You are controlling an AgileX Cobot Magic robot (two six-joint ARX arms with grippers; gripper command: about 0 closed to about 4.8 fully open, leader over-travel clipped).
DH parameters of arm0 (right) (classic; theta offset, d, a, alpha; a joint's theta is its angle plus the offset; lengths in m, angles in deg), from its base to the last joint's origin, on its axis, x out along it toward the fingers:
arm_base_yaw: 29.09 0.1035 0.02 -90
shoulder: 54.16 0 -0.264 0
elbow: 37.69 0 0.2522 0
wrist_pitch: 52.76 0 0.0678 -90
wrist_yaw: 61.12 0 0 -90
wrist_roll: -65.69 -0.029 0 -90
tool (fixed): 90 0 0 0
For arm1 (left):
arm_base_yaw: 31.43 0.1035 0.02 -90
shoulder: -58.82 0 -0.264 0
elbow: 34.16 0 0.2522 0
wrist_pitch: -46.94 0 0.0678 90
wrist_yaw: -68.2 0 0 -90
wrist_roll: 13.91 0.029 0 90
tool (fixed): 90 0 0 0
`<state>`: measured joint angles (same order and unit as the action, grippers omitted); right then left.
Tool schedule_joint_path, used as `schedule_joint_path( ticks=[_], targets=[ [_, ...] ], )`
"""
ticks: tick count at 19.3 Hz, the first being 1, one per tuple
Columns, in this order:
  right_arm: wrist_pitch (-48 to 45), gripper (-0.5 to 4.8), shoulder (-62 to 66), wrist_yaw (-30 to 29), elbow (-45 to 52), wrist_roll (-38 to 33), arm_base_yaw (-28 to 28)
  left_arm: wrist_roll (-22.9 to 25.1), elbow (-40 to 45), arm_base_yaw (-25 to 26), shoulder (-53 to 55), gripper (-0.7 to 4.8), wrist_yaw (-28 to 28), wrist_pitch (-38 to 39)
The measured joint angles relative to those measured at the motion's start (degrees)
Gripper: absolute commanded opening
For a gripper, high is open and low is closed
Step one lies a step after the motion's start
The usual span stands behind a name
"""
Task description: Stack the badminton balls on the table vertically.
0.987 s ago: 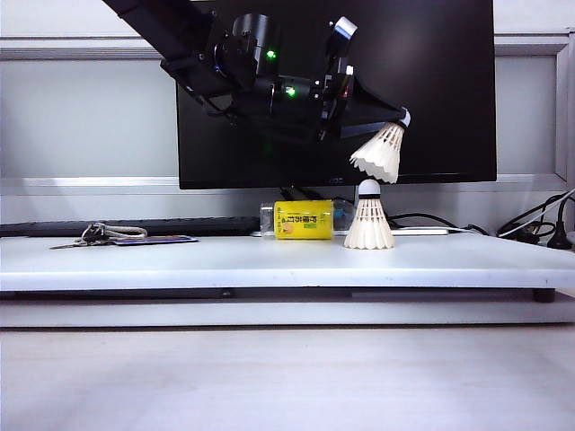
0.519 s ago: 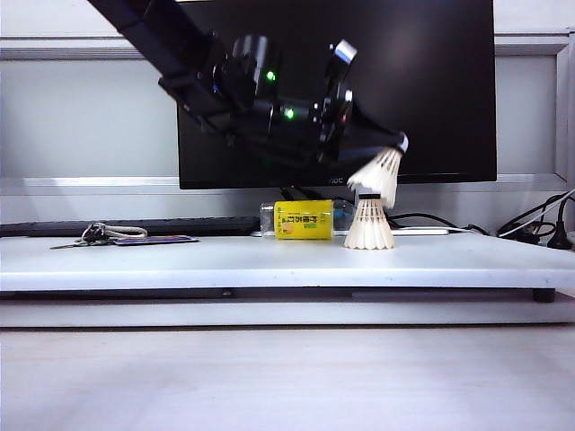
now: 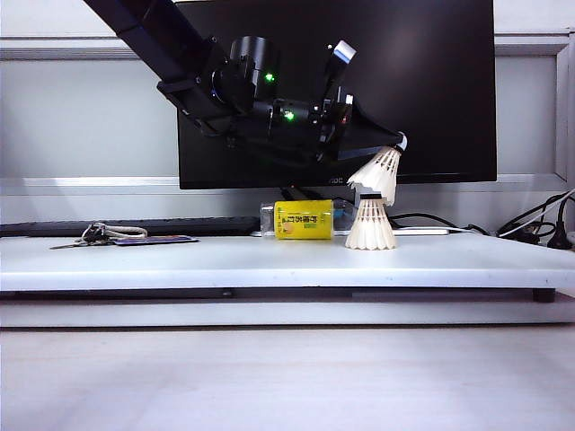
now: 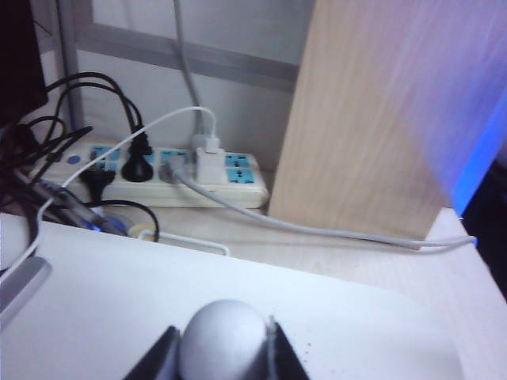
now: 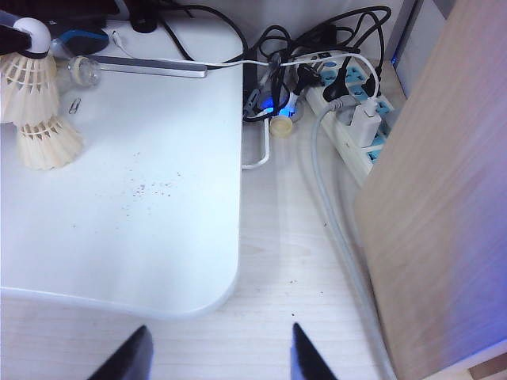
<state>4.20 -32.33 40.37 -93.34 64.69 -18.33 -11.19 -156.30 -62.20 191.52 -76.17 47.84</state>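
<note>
One badminton ball point(image 3: 370, 226) stands upright, skirt down, on the white table point(image 3: 225, 260) in the exterior view. My left gripper point(image 3: 398, 140) comes in from the upper left, shut on the round cork of the other badminton ball point(image 3: 377, 172). That ball hangs tilted, and its skirt rim overlaps the standing one's cork. In the left wrist view the white cork point(image 4: 222, 340) sits squeezed between both dark fingers. My right gripper point(image 5: 218, 347) is open and holds nothing. It hangs over the wood-grain surface by the table's corner point(image 5: 214, 277), far from both balls point(image 5: 47, 141).
A yellow-labelled clear bottle point(image 3: 304, 219) lies to the left of the balls under the black monitor point(image 3: 431, 81). Keys point(image 3: 99, 234) lie at the left. A power strip point(image 5: 352, 119) with tangled cables and an upright wooden panel point(image 5: 444, 198) stand beyond the table's end.
My left gripper has come down with its ball. The skirt, earlier clear above the standing ball's cork, now overlaps it. The right gripper has not moved.
</note>
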Motion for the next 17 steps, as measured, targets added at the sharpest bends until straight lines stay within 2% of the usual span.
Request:
schedule_joint_path(
  ticks=[9,13,17],
  targets=[
    [0.44,2.29,0.00,0.00,0.00,0.00,0.00,0.22,0.00,0.66,0.00,1.52,0.61,0.20],
    [0.44,2.29,0.00,0.00,0.00,0.00,0.00,2.91,0.02,1.09,0.02,1.54,0.85,5.90],
    [0.46,2.29,0.00,0.00,0.00,0.00,0.00,3.04,0.02,1.03,0.02,1.77,0.83,6.03]
  ],
)
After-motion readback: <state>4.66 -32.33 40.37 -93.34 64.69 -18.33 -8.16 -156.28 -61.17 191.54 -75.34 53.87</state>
